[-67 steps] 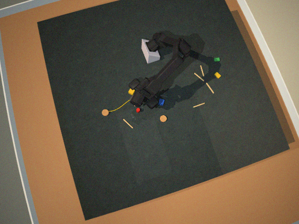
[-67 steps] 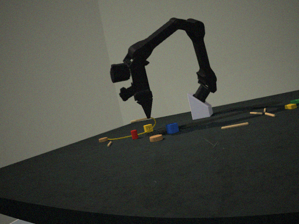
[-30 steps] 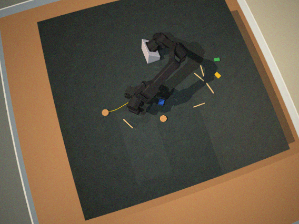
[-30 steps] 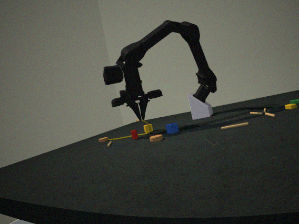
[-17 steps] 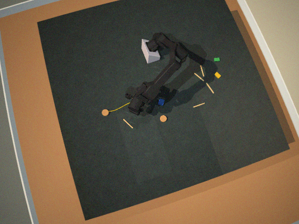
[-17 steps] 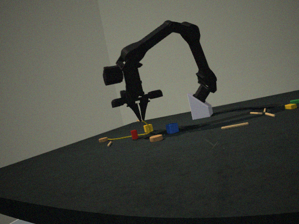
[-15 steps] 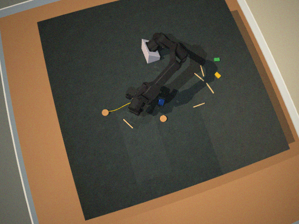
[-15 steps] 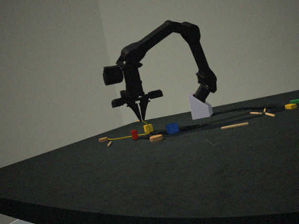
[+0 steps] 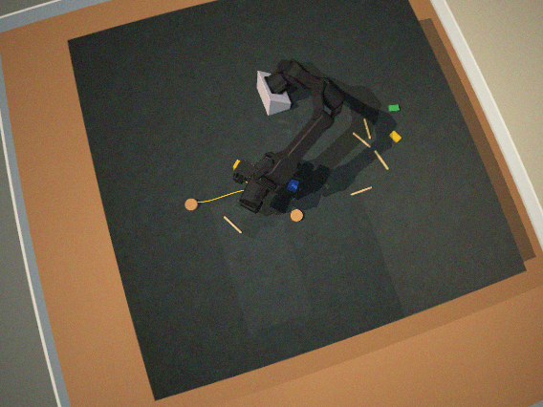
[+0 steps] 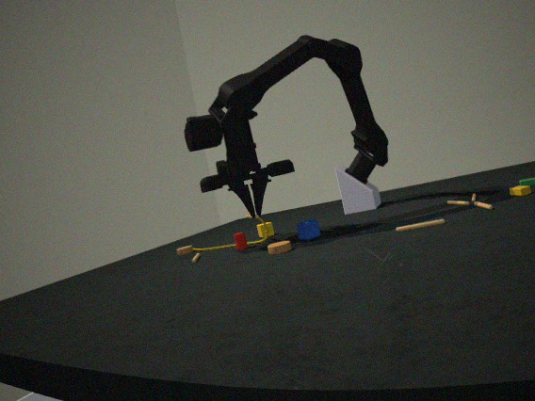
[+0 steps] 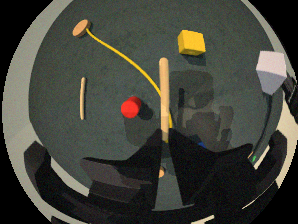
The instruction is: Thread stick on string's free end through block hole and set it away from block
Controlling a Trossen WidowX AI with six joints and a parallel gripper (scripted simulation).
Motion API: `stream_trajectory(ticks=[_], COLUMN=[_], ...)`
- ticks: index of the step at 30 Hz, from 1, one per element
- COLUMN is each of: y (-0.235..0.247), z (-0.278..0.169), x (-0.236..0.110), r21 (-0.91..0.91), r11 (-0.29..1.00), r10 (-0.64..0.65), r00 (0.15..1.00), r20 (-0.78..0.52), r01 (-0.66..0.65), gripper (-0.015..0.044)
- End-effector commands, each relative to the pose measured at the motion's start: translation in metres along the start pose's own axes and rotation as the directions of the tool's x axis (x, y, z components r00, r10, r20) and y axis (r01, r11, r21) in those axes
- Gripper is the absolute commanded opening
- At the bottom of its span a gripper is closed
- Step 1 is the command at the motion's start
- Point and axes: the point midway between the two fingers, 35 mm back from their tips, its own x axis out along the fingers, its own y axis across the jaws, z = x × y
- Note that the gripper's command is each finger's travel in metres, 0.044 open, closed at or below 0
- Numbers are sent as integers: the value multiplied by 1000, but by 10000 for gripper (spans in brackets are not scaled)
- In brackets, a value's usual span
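Observation:
My gripper is shut on the thin wooden stick, above the table. The stick juts out past the fingertips in the wrist view; in the top view the arm hides the fingers. The yellow string runs from the round wooden button to the held stick near the fingertips. A yellow cube and a blue cube lie near the gripper. No hole shows in any block, so I cannot tell which is the holed one.
A red cylinder stands near the string. A second button and a loose stick lie nearby. A pale wedge is at the arm's base. Several loose sticks, a green block and another yellow block lie farther off.

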Motion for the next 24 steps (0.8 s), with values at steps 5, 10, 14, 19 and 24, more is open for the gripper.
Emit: stream_trajectory(ticks=[5,10,14,19,24], y=[2,1,1,1,0], z=[-14,-20,-25,-32,-38], x=[-3,-3,-3,-3,-3], r21=[0,-2,-2,-2,-2], r11=[1000,1000,1000,1000,1000], r10=[8,8,7,7,6], r00=[1000,1000,1000,1000,1000], r20=[-7,-8,-8,-10,-11], r01=[-8,-8,-7,-7,-6], gripper=[0,0,0,0,0])
